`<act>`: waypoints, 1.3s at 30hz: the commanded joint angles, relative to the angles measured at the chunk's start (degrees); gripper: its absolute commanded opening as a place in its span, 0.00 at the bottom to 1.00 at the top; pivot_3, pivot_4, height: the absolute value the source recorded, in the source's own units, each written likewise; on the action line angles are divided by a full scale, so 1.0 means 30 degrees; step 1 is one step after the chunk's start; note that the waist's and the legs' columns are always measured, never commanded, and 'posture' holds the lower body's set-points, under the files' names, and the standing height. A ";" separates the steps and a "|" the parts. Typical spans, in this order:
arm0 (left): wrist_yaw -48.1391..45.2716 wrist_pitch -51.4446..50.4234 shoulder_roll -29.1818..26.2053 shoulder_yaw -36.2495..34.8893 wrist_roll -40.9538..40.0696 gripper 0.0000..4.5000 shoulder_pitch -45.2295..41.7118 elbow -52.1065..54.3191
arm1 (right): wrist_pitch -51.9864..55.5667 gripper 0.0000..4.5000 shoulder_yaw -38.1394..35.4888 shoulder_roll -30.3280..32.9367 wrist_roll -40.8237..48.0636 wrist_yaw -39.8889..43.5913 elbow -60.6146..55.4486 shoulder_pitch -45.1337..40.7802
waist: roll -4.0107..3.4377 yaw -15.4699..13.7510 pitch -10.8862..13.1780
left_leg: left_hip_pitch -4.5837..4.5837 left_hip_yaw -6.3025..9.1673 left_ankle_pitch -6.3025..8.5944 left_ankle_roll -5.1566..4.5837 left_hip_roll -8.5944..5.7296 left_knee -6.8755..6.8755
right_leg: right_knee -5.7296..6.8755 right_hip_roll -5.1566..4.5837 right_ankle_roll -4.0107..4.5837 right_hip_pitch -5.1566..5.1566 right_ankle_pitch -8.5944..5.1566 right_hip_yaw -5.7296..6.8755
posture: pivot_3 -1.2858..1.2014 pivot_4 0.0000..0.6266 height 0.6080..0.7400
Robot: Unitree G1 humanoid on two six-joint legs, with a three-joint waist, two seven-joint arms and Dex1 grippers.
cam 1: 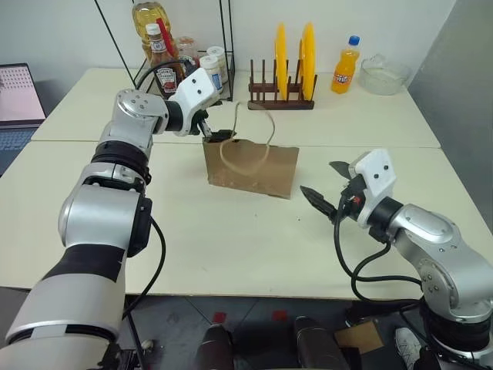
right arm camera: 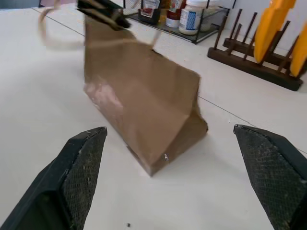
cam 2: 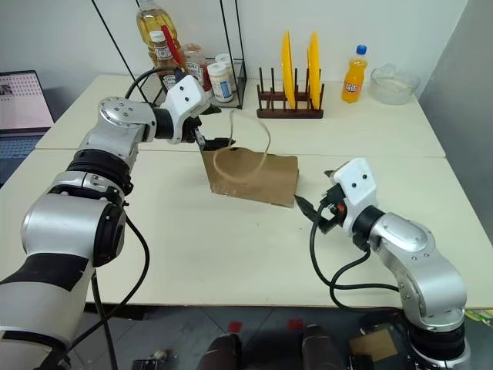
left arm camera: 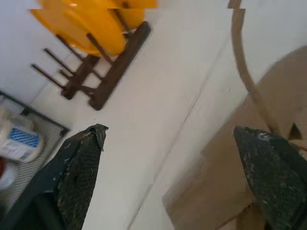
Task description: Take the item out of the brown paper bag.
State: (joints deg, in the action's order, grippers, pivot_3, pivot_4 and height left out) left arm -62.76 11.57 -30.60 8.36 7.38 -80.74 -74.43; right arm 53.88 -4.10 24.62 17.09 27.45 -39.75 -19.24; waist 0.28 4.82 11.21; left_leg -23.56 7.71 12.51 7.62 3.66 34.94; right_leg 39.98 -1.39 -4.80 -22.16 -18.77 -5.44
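Note:
The brown paper bag [cam 1: 254, 169] lies on the white table [cam 1: 231, 247], creased, with its mouth facing up and its cord handles [cam 1: 266, 127] looping up. The item is hidden from view. My left gripper [cam 1: 218, 136] is open at the bag's upper left corner by the mouth. In the left wrist view one fingertip [left arm camera: 268, 163] is over the bag's paper [left arm camera: 225, 187] and the other over bare table. My right gripper [cam 1: 318, 177] stands open just right of the bag, facing its right side [right arm camera: 144, 100], apart from it.
At the back stand a wooden rack with yellow plates [cam 1: 281, 92], an orange soda bottle [cam 1: 345, 68] and a glass bowl [cam 1: 383, 75]. A wire rack of condiment bottles [cam 1: 166, 69] stands behind my left arm. A laptop [cam 1: 19, 96] sits far left.

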 commanded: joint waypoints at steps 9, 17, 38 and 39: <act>-0.9870 -0.1761 -0.2621 0.0549 -0.2062 1.00 0.2002 0.6787 | -0.3798 0.99 -0.0872 0.1550 -0.0019 0.0653 0.3910 -0.1367 | 0.0002 0.0099 0.0005 | 0.0000 -0.0004 -0.0002 -0.0003 0.0008 -0.0017 | -0.0003 0.0000 0.0001 0.0000 -0.0001 0.0003 | 0.52 0.24 1.00; -0.9913 -0.7446 -0.7118 0.3285 -0.7457 1.00 0.6079 1.7673 | -0.5536 0.99 -0.0257 0.1658 -0.0100 0.1041 0.5947 -0.2126 | 0.0001 0.0122 0.0011 | 0.0001 0.0002 -0.0008 -0.0008 0.0022 -0.0007 | 0.0014 0.0003 0.0002 0.0006 0.0000 0.0003 | 0.52 0.24 1.00; -0.8098 -0.6123 -0.4774 0.1124 -0.6222 1.00 0.2225 1.0158 | -0.5356 0.99 -0.0504 0.2208 0.0338 0.0846 0.5410 -0.1490 | 0.0040 0.0115 0.0032 | -0.0061 0.0000 -0.0030 -0.0056 0.0015 0.0009 | -0.0009 0.0012 -0.0005 -0.0034 0.0005 0.0019 | 0.52 0.24 1.00; -0.7958 -0.5719 -0.4779 0.0977 -0.5915 1.00 0.1864 0.9360 | -0.5225 0.99 -0.0530 0.2212 0.0488 0.0855 0.5157 -0.1389 | 0.0033 0.0137 0.0029 | -0.0059 -0.0011 -0.0029 -0.0058 0.0015 0.0004 | -0.0014 0.0011 -0.0003 -0.0033 0.0004 0.0016 | 0.52 0.24 1.00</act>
State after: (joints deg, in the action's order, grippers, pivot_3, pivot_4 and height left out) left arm -87.44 -6.77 -44.14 13.18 -11.17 -74.33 -43.38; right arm 38.21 -4.12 30.89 17.10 30.06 -20.60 -23.30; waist 0.38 5.23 11.30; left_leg -23.73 7.65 12.43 7.44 3.71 34.93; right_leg 39.94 -1.35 -4.79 -22.26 -18.77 -5.40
